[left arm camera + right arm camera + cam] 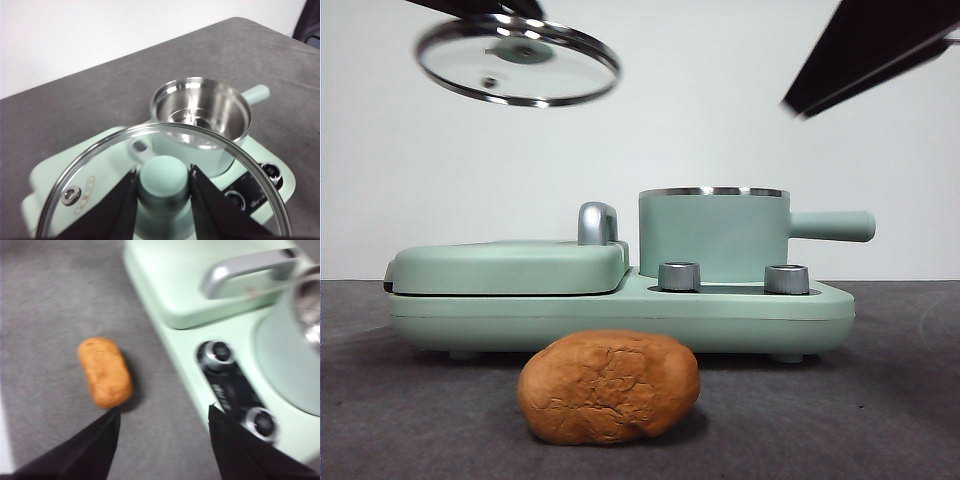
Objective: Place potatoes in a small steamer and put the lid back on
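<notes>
An orange-brown cracked bread roll point(608, 386) point(104, 372) lies on the grey table in front of the cooker. The small steamer point(713, 234) point(201, 115), a mint-green pot with a steel rim and side handle, stands uncovered on the cooker's right side, and its steel inside shows nothing in it. My left gripper point(162, 182) is shut on the green knob of the glass lid point(518, 58) point(160, 180), holding it tilted high above the cooker's left half. My right gripper point(164, 417) hangs open above the table, with the bread roll just ahead of its fingers and apart from them; in the front view it is the dark arm point(865, 50) at the upper right.
The mint-green cooker base point(620, 315) carries a flat hinged griddle cover point(510, 265) with a chrome handle point(597, 222) on its left. Two steel knobs point(679, 276) point(786, 279) sit on its front. The table's edge and a white wall lie behind.
</notes>
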Controlling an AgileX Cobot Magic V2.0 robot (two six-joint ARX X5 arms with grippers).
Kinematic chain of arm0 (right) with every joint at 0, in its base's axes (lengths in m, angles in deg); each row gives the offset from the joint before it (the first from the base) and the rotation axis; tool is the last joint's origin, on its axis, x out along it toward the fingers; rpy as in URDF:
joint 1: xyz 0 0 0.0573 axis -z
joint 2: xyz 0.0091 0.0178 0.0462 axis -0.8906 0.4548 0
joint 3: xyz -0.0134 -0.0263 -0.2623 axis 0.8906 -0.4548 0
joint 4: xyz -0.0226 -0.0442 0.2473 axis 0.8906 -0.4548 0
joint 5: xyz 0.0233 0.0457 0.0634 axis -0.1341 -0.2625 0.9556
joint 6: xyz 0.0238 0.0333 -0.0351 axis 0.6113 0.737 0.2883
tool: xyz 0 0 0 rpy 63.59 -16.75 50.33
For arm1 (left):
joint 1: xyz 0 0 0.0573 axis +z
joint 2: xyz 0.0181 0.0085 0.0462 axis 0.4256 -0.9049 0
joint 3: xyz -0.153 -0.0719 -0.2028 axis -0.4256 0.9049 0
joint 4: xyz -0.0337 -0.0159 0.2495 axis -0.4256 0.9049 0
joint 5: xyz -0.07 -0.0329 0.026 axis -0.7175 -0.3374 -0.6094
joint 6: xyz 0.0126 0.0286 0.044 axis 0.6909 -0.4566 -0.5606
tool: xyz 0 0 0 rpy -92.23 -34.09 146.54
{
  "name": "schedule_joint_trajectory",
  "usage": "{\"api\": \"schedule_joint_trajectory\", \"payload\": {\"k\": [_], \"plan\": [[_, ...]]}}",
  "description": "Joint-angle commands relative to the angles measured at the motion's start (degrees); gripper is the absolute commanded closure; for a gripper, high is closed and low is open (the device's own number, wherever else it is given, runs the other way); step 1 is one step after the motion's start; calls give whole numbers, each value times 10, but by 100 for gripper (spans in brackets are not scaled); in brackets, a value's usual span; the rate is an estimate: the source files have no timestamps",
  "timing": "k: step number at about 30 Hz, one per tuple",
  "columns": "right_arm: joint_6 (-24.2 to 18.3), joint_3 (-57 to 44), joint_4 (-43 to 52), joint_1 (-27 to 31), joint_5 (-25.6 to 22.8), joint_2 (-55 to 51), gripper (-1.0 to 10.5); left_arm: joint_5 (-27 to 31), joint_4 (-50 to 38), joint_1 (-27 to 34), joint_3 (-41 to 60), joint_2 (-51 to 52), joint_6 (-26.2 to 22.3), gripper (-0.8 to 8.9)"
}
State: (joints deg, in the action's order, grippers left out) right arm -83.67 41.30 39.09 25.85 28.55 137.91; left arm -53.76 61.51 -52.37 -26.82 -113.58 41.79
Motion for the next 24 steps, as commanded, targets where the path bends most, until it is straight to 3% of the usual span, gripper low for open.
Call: {"api": "schedule_joint_trajectory", "payload": {"k": [1, 13, 24], "plan": [[9, 9, 20, -25, 3, 40, 667, 2, 12, 10, -8, 33, 7, 799], [28, 9, 144, -87, 32, 208, 608, 2, 75, 52, -8, 107, 17, 800], [29, 9, 178, -125, 29, 302, 608, 2, 79, 52, -8, 106, 13, 799]]}}
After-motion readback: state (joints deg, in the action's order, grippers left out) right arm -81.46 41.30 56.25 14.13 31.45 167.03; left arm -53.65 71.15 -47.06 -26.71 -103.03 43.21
